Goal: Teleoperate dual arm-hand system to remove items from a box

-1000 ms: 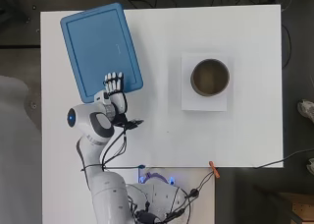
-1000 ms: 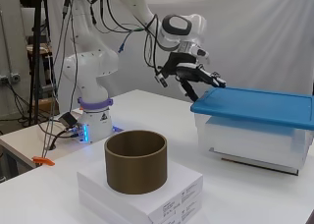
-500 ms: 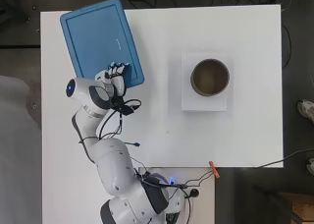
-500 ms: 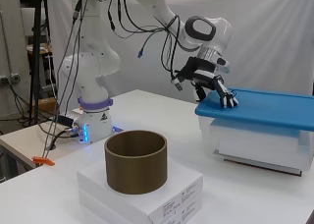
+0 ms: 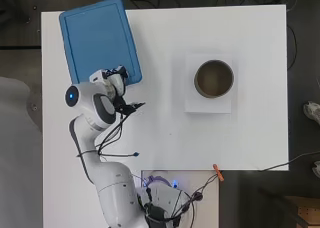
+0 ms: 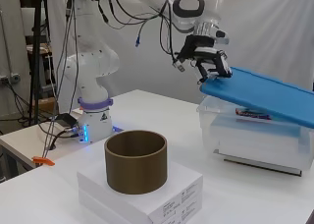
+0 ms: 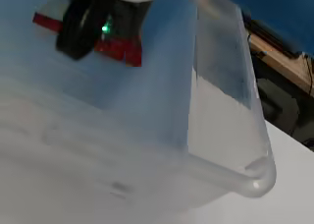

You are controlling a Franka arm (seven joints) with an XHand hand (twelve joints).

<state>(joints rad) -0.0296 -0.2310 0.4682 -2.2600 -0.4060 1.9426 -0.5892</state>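
Observation:
A clear plastic box (image 6: 255, 143) stands at the table's far left corner under a blue lid (image 5: 97, 38). My hand (image 5: 116, 78) has its fingers curled over the lid's near edge. In the side view the hand (image 6: 208, 62) holds that end of the blue lid (image 6: 274, 96) raised, so the lid slopes down away from the arm. Below the gap, something with a red and white label (image 6: 252, 113) lies inside the box. The wrist view looks through the box's clear wall (image 7: 221, 86) at a dark and red shape (image 7: 117, 42), too blurred to name.
A brown open cylinder (image 5: 213, 78) stands on a flat white carton (image 5: 207, 105) right of centre; in the side view the cylinder (image 6: 136, 160) is in the foreground. An orange clip (image 5: 218, 172) lies at the table's near edge. Cables hang from the arm.
The hand, already open at the lid's near edge, curled round it and rose. That end of the lid has since risen, so the lid now tilts.

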